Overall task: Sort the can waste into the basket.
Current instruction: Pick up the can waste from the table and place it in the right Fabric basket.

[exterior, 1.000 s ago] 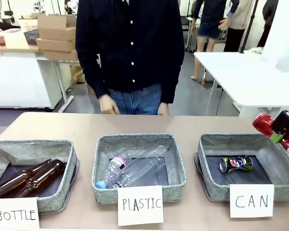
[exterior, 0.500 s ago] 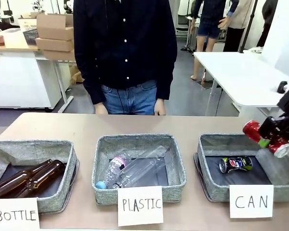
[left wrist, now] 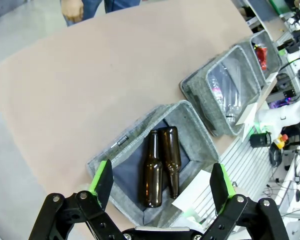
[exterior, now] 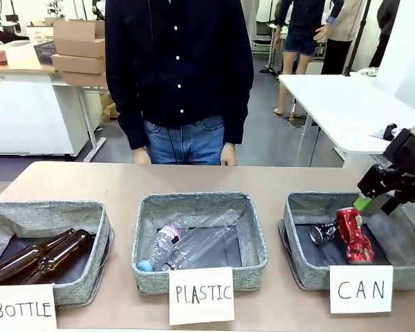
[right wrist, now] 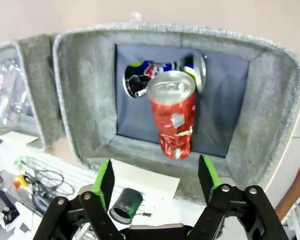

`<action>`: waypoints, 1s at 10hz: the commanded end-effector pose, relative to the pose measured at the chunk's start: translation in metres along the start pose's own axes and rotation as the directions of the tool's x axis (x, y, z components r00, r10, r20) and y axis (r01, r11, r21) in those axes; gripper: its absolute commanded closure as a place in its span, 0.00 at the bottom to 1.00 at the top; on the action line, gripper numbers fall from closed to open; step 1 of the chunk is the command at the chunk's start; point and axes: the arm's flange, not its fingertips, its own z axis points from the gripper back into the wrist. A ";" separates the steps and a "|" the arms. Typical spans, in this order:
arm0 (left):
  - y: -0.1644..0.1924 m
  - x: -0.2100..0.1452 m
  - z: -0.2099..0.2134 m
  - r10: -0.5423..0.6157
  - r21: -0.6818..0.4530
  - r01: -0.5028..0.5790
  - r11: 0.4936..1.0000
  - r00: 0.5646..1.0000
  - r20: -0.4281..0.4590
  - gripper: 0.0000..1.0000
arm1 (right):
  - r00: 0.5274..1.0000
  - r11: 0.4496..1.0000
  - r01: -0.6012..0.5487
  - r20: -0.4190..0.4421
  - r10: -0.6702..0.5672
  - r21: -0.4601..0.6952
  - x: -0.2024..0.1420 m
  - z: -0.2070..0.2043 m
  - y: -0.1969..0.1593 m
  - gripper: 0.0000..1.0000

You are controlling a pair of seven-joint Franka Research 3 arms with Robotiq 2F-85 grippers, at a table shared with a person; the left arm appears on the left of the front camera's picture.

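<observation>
Right pincer [right wrist: 155, 187] hangs over the CAN basket [exterior: 401, 238] with fingers spread wide and nothing between the pads. Red can [exterior: 353, 235] is inside that basket, lying across the silver-blue can [exterior: 323, 232], which rests on the dark floor toward the PLASTIC basket [exterior: 256, 238] side. In the right wrist view the red can [right wrist: 172, 120] sits with its top toward the camera, over the blue one [right wrist: 140, 75] (can't tell if it's fully settled). Both cans look dented and empty, so probably light, thin-walled, a bit slick; if either needs re-gripping, take it across the mid-body with light squeeze, not the rim. Left pincer [left wrist: 162, 182] is also wide and empty, above the BOTTLE basket [left wrist: 135, 142] with its two brown bottles [left wrist: 160, 165]. Both cans in the basket: sorting looks done. Person stands at the counter [exterior: 194, 180] behind the PLASTIC basket.
</observation>
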 end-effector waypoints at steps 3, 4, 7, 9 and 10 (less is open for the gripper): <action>-0.002 -0.002 -0.001 -0.009 0.012 0.009 1.000 1.000 -0.002 0.00 | 1.000 0.996 -0.009 0.028 0.007 0.088 -0.001 0.004 -0.003 0.00; -0.002 -0.002 -0.001 -0.009 0.012 0.009 1.000 1.000 -0.002 0.00 | 1.000 0.993 -0.002 0.031 -0.001 0.115 -0.001 0.005 -0.003 0.00; -0.002 -0.002 -0.001 -0.009 0.012 0.009 1.000 1.000 -0.002 0.00 | 0.992 0.740 -0.125 0.091 0.086 0.660 -0.004 0.030 0.001 0.00; -0.002 -0.002 -0.001 -0.009 0.012 0.009 1.000 1.000 -0.002 0.00 | 0.997 0.410 -0.080 0.070 0.040 0.908 -0.002 0.048 -0.002 0.00; -0.002 -0.002 -0.001 -0.009 0.012 0.009 1.000 1.000 -0.002 0.00 | 0.997 0.382 -0.077 0.076 0.019 0.921 0.000 0.049 -0.002 0.00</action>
